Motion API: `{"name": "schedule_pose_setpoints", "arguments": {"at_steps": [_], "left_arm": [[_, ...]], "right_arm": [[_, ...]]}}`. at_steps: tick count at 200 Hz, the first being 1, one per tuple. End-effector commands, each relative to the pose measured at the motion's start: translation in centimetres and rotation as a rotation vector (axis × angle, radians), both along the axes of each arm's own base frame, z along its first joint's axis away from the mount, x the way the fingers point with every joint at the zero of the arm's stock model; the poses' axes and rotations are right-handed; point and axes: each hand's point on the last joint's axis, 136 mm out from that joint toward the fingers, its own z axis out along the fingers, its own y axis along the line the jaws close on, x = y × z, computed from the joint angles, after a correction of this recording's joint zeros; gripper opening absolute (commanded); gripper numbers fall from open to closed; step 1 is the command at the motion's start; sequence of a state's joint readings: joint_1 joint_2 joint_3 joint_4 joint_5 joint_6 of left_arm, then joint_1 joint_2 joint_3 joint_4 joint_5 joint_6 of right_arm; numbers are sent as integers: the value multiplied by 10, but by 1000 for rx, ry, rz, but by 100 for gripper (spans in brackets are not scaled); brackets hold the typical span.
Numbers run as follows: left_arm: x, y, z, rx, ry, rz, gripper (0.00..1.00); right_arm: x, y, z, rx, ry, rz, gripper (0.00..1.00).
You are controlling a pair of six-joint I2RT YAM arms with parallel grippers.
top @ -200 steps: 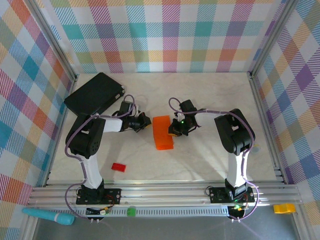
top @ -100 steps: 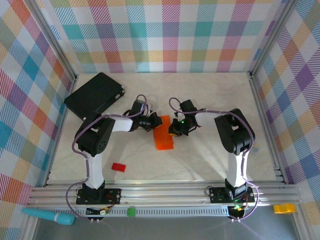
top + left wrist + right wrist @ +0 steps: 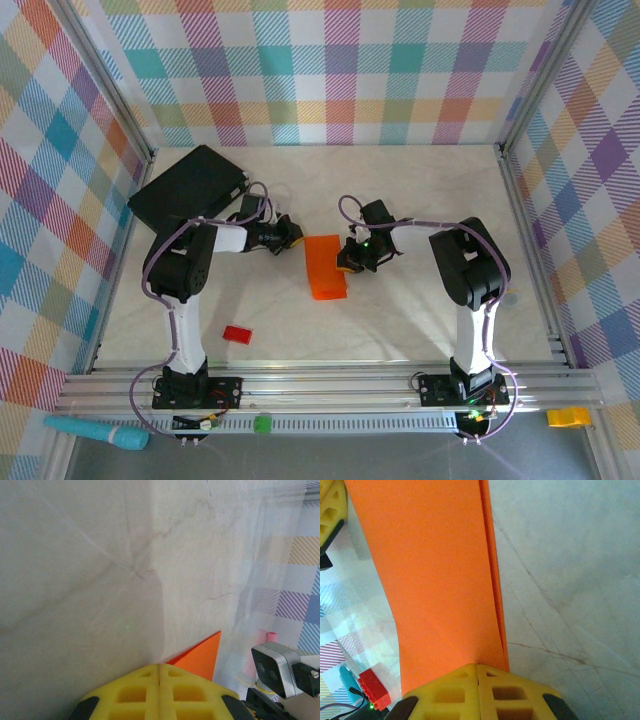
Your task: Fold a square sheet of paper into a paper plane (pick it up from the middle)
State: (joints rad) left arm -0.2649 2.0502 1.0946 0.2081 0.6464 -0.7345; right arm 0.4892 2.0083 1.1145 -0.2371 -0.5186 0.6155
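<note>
The square sheet of paper (image 3: 325, 267) lies mid-table, folded into a narrow bright orange rectangle; no paper plane is in view. My right gripper (image 3: 346, 263) sits at its right long edge, shut on the paper. In the right wrist view the yellow jaws (image 3: 477, 666) are pressed together over the sheet (image 3: 435, 580), whose two layers show along the right side. My left gripper (image 3: 297, 238) is shut just left of the sheet's upper left corner. In the left wrist view its closed tips (image 3: 160, 666) hold nothing, and an orange corner (image 3: 202, 657) pokes out behind them.
A black flat case (image 3: 188, 190) lies at the back left, close behind the left arm. A small red block (image 3: 237, 335) rests near the front left. Plaid walls enclose the table (image 3: 430, 180) on three sides. Open tabletop lies at the back and right.
The left gripper reached right onto the sheet's upper left corner, then pulled back left off it. The sheet skewed slightly and lies straight again. The right gripper kept its grip.
</note>
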Motion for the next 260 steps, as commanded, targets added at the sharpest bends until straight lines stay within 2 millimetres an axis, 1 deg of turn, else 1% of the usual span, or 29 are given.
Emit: {"name": "schedule_pose_setpoints", "arguments": {"at_steps": [1,15,26,36,47,65,90,107,121,145,162,198,221,243,260], "left_arm": [[3,13,4,28,7,15,0],[0,4,27,-21,-17,10,0],[-4,-3,41,-49,-33,8,0],[-8,-9,49,-62,-41,7,0],[-13,-17,52,-72,-44,11,0],[-22,-35,51,-104,-38,-4,0],[-31,-57,35,-115,-3,-36,0],[-33,-63,23,-108,26,-44,0],[-32,-62,15,-97,48,-37,0],[-30,-53,-3,-36,91,-24,0],[-27,-41,-16,13,115,-11,0],[-12,-9,-32,39,149,41,0],[3,2,-27,58,145,50,0],[14,3,-12,72,112,41,0],[18,2,2,64,91,40,0]], "right_arm": [[-89,-111,-116,-570,285,-29,6],[-89,-112,-116,-573,283,-30,6],[-89,-112,-116,-573,280,-32,6],[-89,-112,-116,-575,283,-33,6],[-89,-112,-116,-575,284,-34,6],[-89,-113,-117,-580,288,-36,6],[-90,-114,-118,-583,292,-37,6],[-92,-114,-118,-585,296,-38,6],[-93,-115,-118,-587,300,-39,6],[-93,-116,-119,-591,301,-41,6],[-95,-117,-120,-597,305,-43,6],[-96,-119,-122,-606,312,-49,6],[-97,-119,-123,-606,318,-61,6],[-97,-118,-124,-604,326,-75,6],[-98,-118,-125,-604,335,-87,5]]}}
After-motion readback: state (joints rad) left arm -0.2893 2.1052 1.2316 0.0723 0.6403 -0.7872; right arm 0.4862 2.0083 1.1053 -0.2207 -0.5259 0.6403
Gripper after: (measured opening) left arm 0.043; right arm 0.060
